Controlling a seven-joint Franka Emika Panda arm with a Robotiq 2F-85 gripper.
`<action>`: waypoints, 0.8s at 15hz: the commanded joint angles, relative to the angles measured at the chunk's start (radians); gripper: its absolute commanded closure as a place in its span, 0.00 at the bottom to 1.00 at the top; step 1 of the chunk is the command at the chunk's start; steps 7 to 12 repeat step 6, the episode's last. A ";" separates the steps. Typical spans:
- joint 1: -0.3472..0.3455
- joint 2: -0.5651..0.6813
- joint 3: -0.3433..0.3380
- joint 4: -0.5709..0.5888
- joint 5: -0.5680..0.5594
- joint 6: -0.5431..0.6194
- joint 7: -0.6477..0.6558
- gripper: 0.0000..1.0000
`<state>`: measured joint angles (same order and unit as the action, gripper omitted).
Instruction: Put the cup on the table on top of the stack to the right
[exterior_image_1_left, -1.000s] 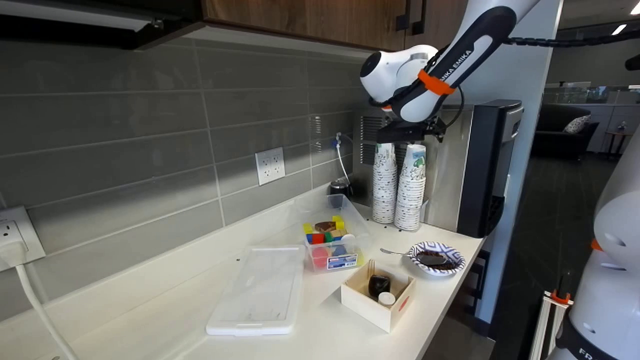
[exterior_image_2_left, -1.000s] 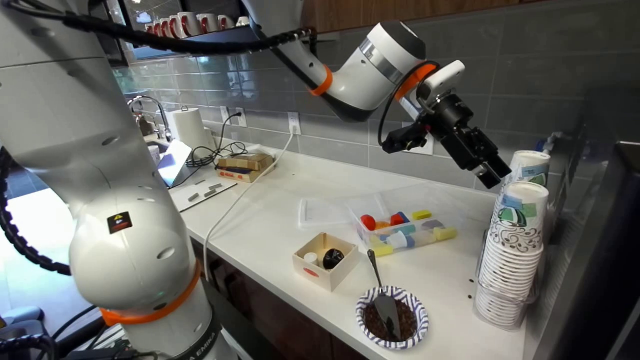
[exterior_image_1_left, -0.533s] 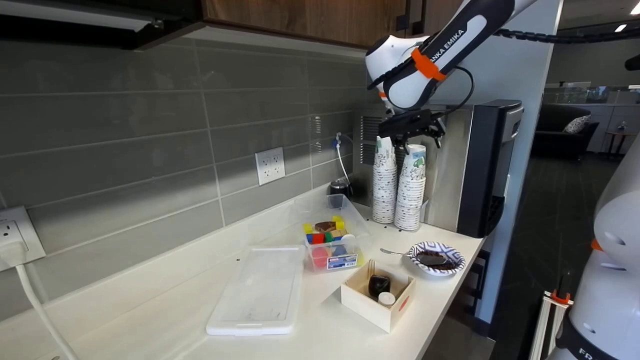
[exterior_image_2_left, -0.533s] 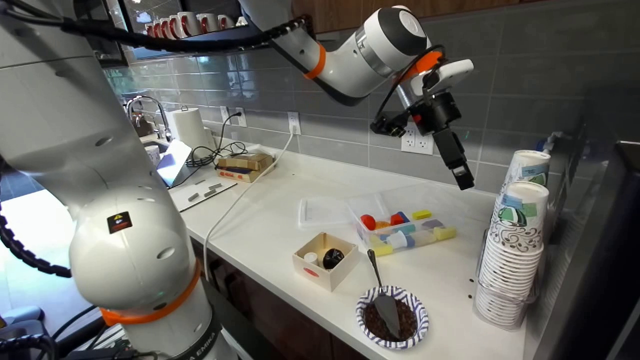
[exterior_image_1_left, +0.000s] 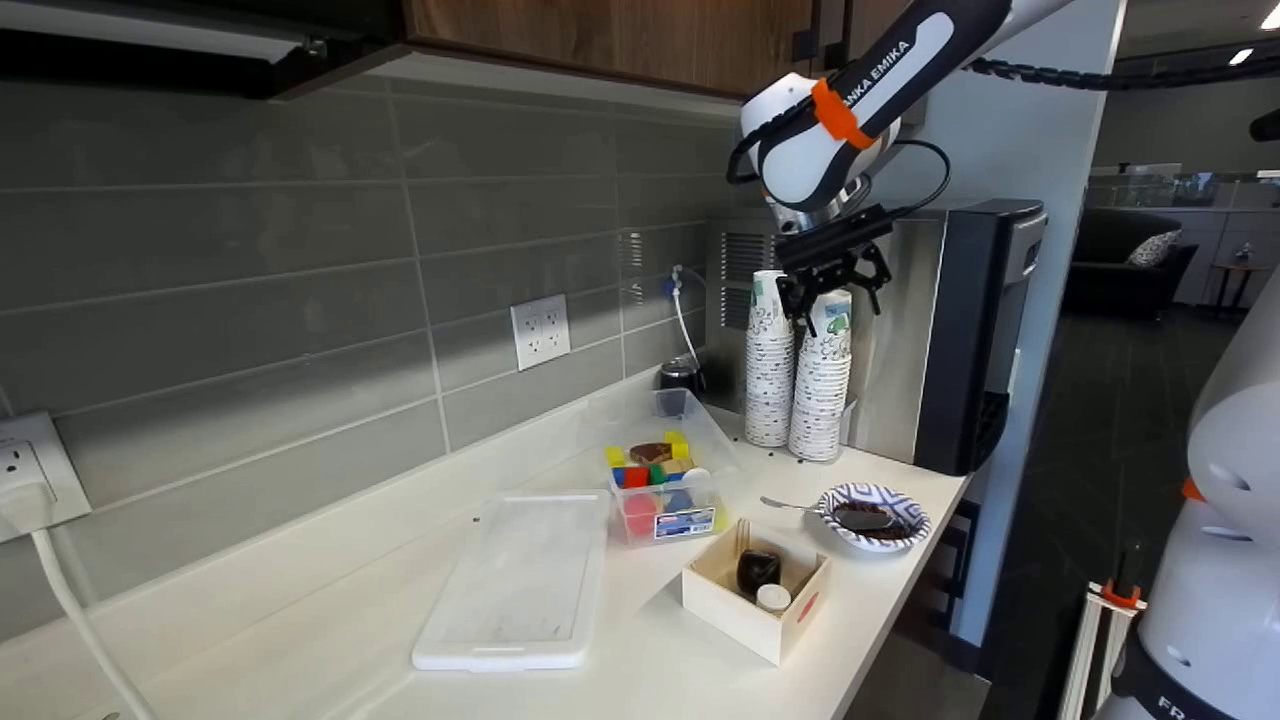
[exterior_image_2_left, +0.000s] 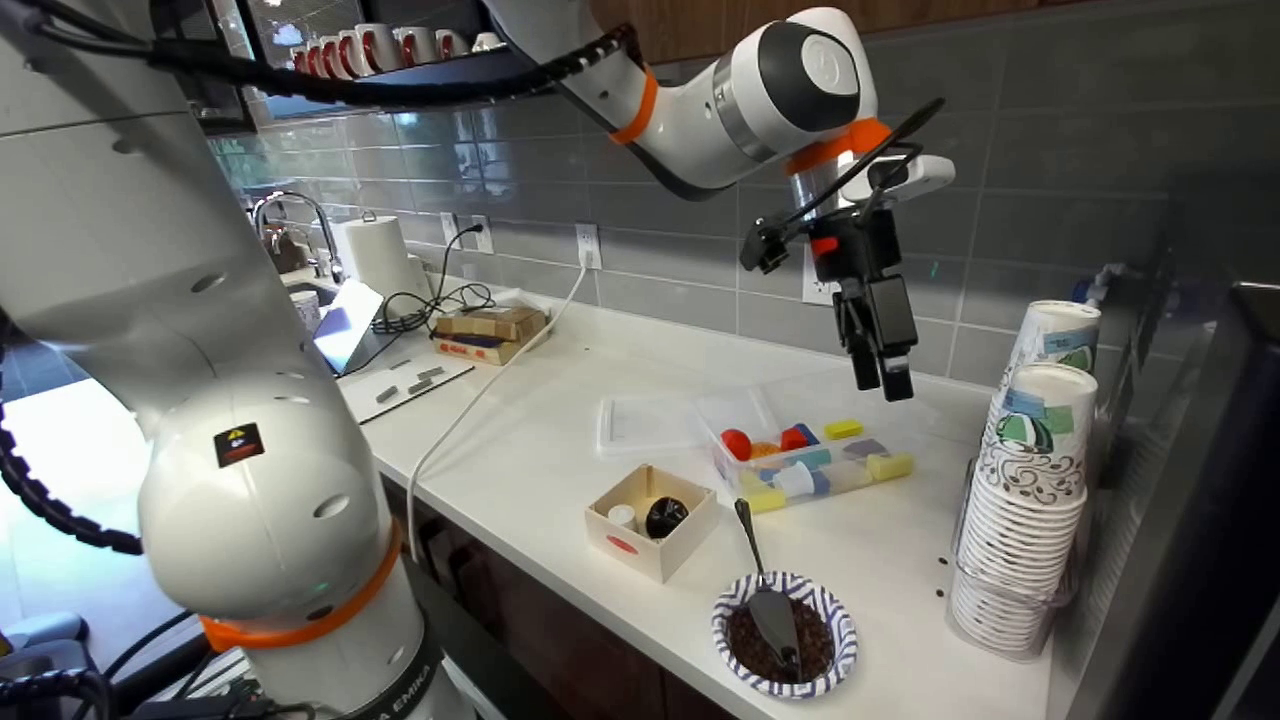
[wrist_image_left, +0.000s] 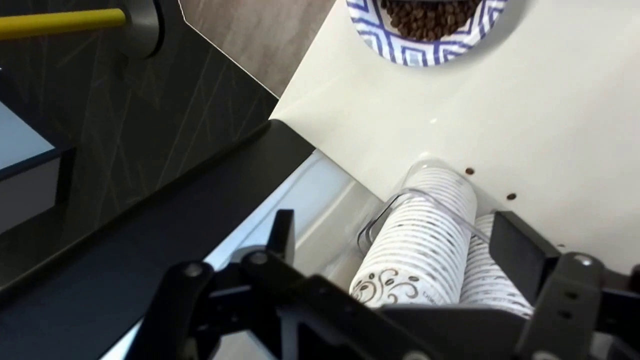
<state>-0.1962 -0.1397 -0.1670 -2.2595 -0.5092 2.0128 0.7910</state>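
Note:
Two tall columns of nested white cups stand side by side on the pale countertop (exterior_image_1_left: 680, 640). The right-hand column (exterior_image_1_left: 820, 400) is the nearer column (exterior_image_2_left: 1020, 530) in an exterior view; its top cup has a green and brown print. The other column (exterior_image_1_left: 768, 390) stands behind it. Both show in the wrist view, as a nearer column (wrist_image_left: 420, 230) and a partly hidden column (wrist_image_left: 487, 280). No separate loose cup shows. My gripper (exterior_image_1_left: 843, 318), also in view here (exterior_image_2_left: 883, 388), is open and empty, apart from the columns. Its spread fingers (wrist_image_left: 401, 242) frame the nearer column in the wrist view.
A tall steel and black machine (exterior_image_1_left: 980, 340) stands beside the columns. A patterned bowl (exterior_image_2_left: 845, 640) with coffee beans and a scoop sits near the front edge. A wooden box (exterior_image_2_left: 630, 550), a clear bin (exterior_image_1_left: 670, 525) with blocks and a white lid (exterior_image_1_left: 520, 580) lie along the counter.
My gripper has moved away from the cup columns, leftward in an exterior view, and turned to point more downward. Its two fingers now show clearly spread. The cup columns have not moved.

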 joint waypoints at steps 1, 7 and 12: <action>-0.001 -0.006 -0.010 0.010 0.110 -0.049 -0.230 0.00; -0.005 -0.002 -0.007 0.022 0.166 -0.125 -0.414 0.00; -0.005 -0.002 -0.007 0.022 0.166 -0.125 -0.414 0.00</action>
